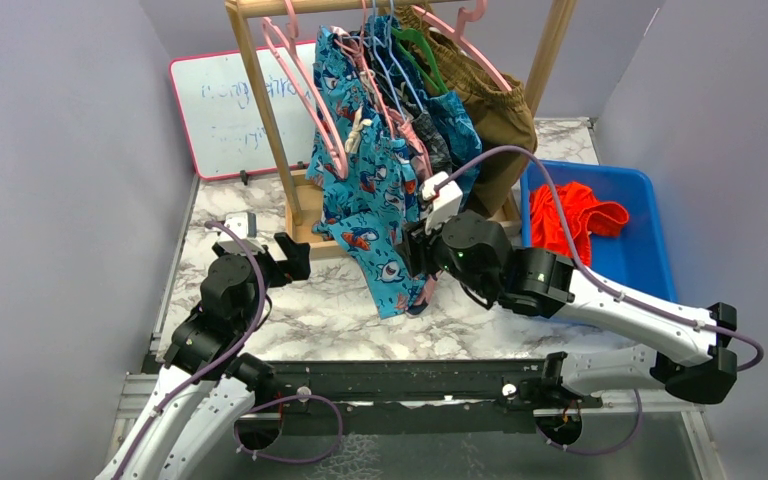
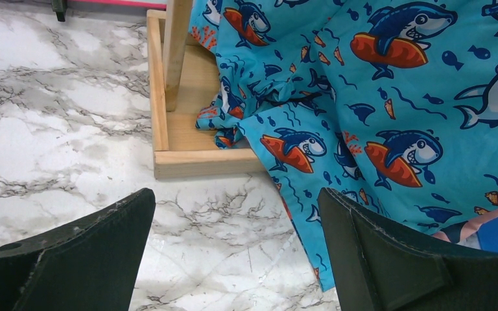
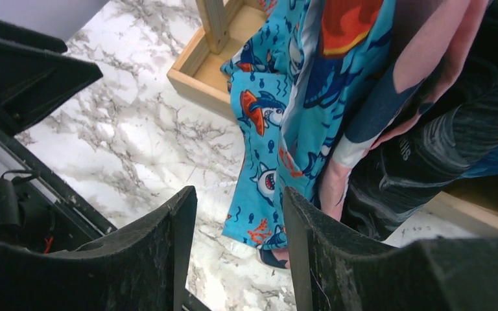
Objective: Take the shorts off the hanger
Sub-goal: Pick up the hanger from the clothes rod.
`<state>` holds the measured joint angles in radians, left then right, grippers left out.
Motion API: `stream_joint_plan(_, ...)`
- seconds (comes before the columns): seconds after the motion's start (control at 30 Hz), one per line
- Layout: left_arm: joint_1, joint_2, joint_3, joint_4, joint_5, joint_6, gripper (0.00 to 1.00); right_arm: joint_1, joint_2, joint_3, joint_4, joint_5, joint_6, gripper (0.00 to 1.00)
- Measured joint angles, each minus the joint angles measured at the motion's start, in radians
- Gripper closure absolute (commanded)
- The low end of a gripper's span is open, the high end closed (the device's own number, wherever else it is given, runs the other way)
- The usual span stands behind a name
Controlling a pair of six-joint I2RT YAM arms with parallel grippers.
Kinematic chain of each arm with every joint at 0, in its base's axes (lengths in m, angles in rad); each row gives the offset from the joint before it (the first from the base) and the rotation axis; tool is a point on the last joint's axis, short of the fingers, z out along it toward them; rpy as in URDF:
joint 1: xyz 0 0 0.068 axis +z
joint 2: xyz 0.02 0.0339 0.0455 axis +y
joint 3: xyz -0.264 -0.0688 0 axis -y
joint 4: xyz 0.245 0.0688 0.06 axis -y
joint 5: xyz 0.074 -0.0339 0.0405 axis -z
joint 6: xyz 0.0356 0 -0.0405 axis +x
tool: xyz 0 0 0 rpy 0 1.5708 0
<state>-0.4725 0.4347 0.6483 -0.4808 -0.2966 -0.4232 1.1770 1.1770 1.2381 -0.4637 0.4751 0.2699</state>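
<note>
So far only the plain orange fabric shorts (image 1: 572, 215) lie in the blue plastic bin (image 1: 650, 255); the blue shark-print shorts (image 1: 375, 215) still hang on a pink hanger (image 1: 310, 100), right jaws part-spread at their hem gripping nothing, left jaws spread wide nearby.

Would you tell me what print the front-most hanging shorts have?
The shorts show cartoon sharks and small fish on bright blue; clearest in the left wrist view.

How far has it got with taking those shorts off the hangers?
One pair looks done: orange shorts lie in the blue bin. In hand: the right gripper, jaws apart, sits at the shark-print shorts hem, not gripping yet. Left: that pair and the other shorts hanging on the rack.
</note>
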Motion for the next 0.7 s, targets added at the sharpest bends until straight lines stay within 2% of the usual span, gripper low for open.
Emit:
stream_joint_plan(0.43,0.0,0.0,0.0,0.0,0.0,0.0,0.01,0.0,0.021,0.095,0.076,0.143,-0.02,0.45)
stream_joint_plan(0.7,0.0,0.0,0.0,0.0,0.0,0.0,0.01,-0.014,0.16,0.291,0.095,0.201,-0.08,0.45)
